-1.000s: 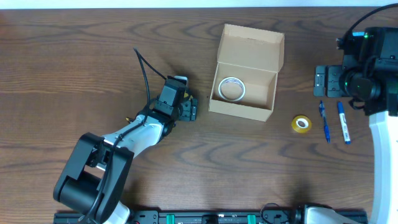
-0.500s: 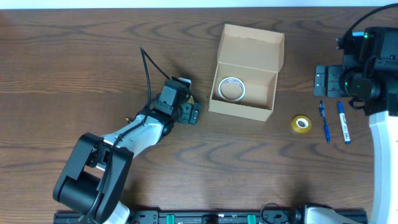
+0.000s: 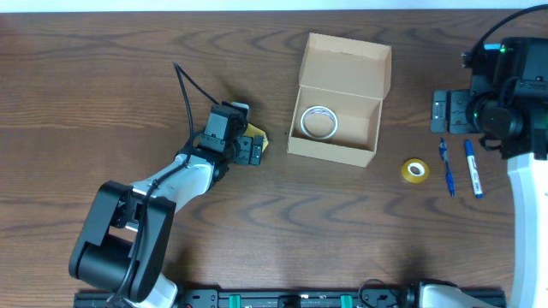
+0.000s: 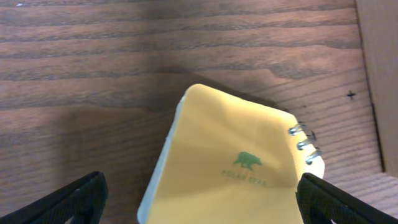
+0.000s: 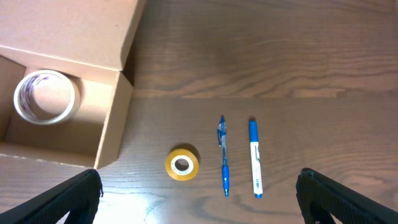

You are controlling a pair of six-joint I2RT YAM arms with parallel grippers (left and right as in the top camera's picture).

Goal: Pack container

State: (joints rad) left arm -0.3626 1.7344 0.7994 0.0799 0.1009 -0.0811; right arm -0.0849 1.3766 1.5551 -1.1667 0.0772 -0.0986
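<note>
The tan cardboard container [image 3: 341,147] stands open at the table's centre, lid flap up at the back, with a clear tape roll [image 3: 318,121] inside. It also shows in the right wrist view [image 5: 112,118], with the roll [image 5: 45,96]. My left gripper [image 3: 249,148] is open just left of the container. A yellow spiral notepad [image 4: 230,155] with a green bear mark lies on the table between its jaws [image 4: 202,205]; the pad's corner shows in the overhead view [image 3: 258,140]. My right gripper [image 3: 450,111] is open and empty, held high at the right [image 5: 199,202].
A yellow tape roll [image 3: 415,169] lies right of the container, with a blue pen [image 3: 446,167] and a blue-capped marker [image 3: 473,168] beside it. They also show in the right wrist view: the tape roll [image 5: 182,164], the pen [image 5: 222,155] and the marker [image 5: 255,158]. The container wall [image 4: 380,74] is at the left wrist view's right edge.
My left gripper has moved a little left and back, away from the container, and the notepad's yellow corner now shows at its fingertips. The right arm has not moved.
</note>
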